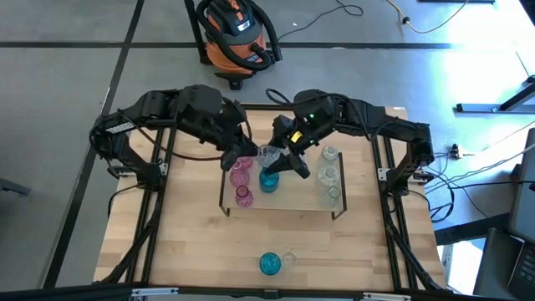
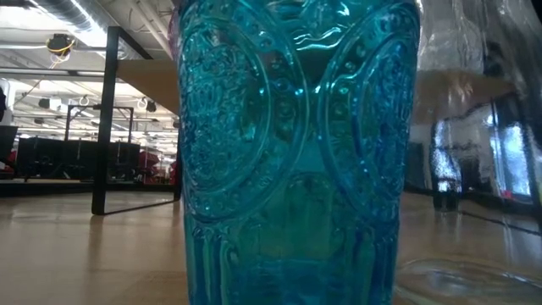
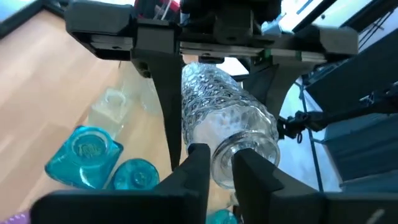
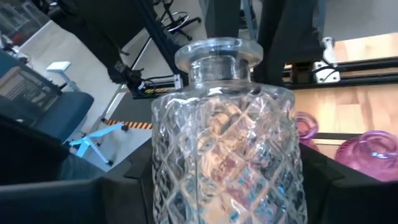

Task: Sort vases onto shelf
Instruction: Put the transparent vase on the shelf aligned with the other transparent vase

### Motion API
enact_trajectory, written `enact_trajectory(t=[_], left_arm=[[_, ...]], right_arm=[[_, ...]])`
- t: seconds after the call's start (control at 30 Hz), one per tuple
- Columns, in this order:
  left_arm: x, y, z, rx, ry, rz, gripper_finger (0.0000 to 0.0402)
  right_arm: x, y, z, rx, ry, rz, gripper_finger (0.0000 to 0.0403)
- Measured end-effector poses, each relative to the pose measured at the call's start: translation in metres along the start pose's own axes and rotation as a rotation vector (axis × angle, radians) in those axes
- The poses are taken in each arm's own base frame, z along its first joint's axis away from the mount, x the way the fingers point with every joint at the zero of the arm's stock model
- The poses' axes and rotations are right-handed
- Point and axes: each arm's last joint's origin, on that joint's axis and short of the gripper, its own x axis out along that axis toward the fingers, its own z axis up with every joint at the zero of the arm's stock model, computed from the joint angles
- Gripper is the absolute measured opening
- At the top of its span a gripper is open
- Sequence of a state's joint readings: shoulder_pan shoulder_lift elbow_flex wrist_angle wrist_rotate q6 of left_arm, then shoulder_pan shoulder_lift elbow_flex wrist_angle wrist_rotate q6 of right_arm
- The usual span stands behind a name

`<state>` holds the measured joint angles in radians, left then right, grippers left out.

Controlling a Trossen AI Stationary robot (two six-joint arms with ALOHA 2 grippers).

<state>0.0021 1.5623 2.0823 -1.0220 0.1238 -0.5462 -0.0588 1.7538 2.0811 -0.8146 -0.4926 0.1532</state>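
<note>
Clear diamond-cut glass marks the step in hand: a clear vase (image 1: 269, 155) hangs above the shelf (image 1: 292, 203) near its back edge, passing between the two arms. The right claw (image 1: 277, 155) brackets the vase's body with a finger on each side, fairly wide, while the left claw (image 3: 219, 165) sits narrow at the vase's neck and rim; whether either is truly pressing I cannot tell. My judgement is a handover, so the next move calls for one claw to hold firm before the other lets go, then a descent to a free spot. Room is tight there: pink vases (image 1: 242, 173) fill the shelf's left end, a teal vase (image 1: 268, 180) stands just below the hanging one at the middle, and clear vases (image 1: 328, 174) line the right end. The barest wood lies along the shelf's front edge between the middle and right groups. Another teal vase (image 1: 269, 264) waits near the counter's (image 1: 192, 242) front edge, with a small clear vase (image 1: 288, 258) beside it.
</note>
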Motion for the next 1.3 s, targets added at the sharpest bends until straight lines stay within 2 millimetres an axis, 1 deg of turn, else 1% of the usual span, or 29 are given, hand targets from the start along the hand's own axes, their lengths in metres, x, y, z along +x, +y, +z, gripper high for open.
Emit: enact_trajectory(t=[0.1, 0.2, 0.27, 0.37, 0.43, 0.53, 0.6, 0.67, 0.77, 0.83, 1.03, 1.13, 1.2, 1.3], left_arm=[[-0.011, -0.002, 0.002, 0.007, -0.044, -0.014, 0.0077], [-0.024, -0.005, 0.003, 0.012, -0.084, -0.031, 0.0082], [-0.04, -0.008, 0.005, 0.019, -0.139, -0.07, 0.0082], [-0.072, -0.014, 0.006, 0.031, -0.232, -0.113, 0.008], [-0.087, -0.018, 0.005, 0.047, -0.301, -0.116, 0.008], [-0.099, -0.022, 0.003, 0.073, -0.378, -0.068, 0.008], [-0.105, -0.024, 0.0, 0.086, -0.409, -0.025, 0.008], [-0.11, -0.026, -0.002, 0.101, -0.438, 0.009, 0.0081], [-0.109, -0.028, -0.004, 0.125, -0.452, 0.045, 0.0081], [-0.102, -0.029, -0.004, 0.135, -0.434, 0.056, 0.0081], [-0.083, -0.029, -0.003, 0.135, -0.4, 0.079, 0.0081], [-0.071, -0.029, -0.002, 0.134, -0.379, 0.09, 0.0081], [-0.063, -0.029, -0.001, 0.136, -0.363, 0.1, 0.0081], [-0.051, -0.029, -0.002, 0.155, -0.335, 0.118, 0.0081]], right_arm=[[-0.003, 0.002, 0.003, -0.017, -0.028, -0.015, 0.0218], [-0.009, 0.004, 0.005, -0.034, -0.046, -0.038, 0.0218], [-0.013, 0.006, 0.003, -0.034, -0.043, -0.07, 0.0218], [-0.024, 0.01, 0.008, -0.058, -0.094, -0.139, 0.0218], [-0.038, 0.016, 0.012, -0.081, -0.145, -0.193, 0.0218], [-0.058, 0.031, 0.019, -0.136, -0.247, -0.252, 0.0218], [-0.067, 0.043, 0.02, -0.18, -0.328, -0.283, 0.0218], [-0.072, 0.056, 0.016, -0.207, -0.395, -0.314, 0.0218], [-0.072, 0.073, 0.001, -0.222, -0.498, -0.427, 0.0218], [-0.067, 0.083, -0.014, -0.203, -0.578, -0.51, 0.0218], [-0.032, 0.107, -0.074, -0.056, -0.809, -0.646, 0.0218], [-0.018, 0.122, -0.096, 0.025, -0.897, -0.698, 0.0218], [-0.009, 0.132, -0.107, 0.053, -0.902, -0.75, 0.0218], [0.008, 0.147, -0.122, 0.032, -0.834, -0.871, 0.0218]])
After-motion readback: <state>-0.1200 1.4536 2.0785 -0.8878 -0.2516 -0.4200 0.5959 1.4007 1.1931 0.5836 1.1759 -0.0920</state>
